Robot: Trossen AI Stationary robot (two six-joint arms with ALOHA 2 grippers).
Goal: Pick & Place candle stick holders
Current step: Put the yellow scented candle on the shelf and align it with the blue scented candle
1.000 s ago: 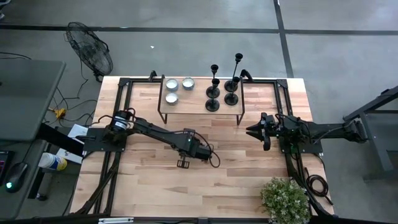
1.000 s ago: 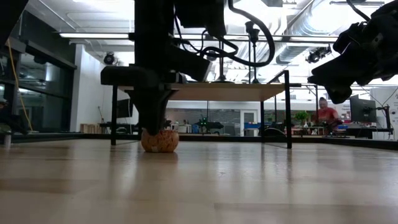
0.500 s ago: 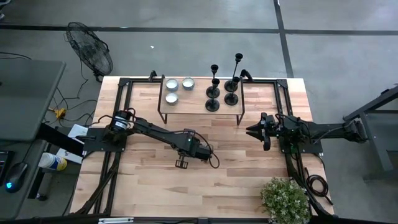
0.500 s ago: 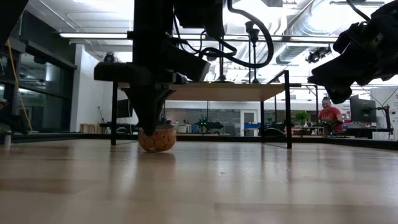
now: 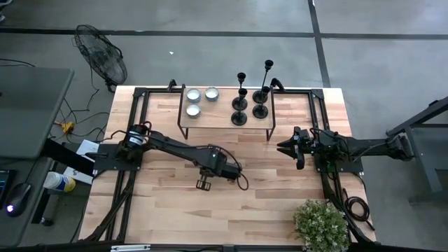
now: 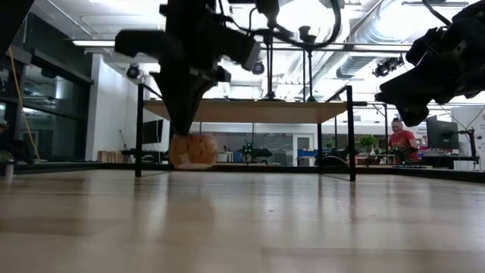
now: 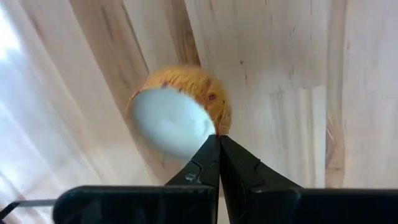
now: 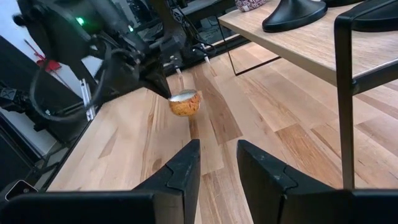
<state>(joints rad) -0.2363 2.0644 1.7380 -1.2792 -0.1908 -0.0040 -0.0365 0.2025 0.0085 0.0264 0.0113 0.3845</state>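
The left gripper is near the middle of the tabletop, a little toward the front edge. Its fingers are closed on the rim of a small orange candle cup with white wax inside, and the low view shows the cup lifted clear of the wood. In the left wrist view the two dark fingertips meet at the edge of the cup.

The right gripper hangs above the right part of the tabletop, with its fingers partly apart and nothing between them.

The candle stick holders stand upright on the right part of a small raised shelf at the back edge. Three tealight cups sit on the left part of the same shelf. A green plant stands at the front right corner.
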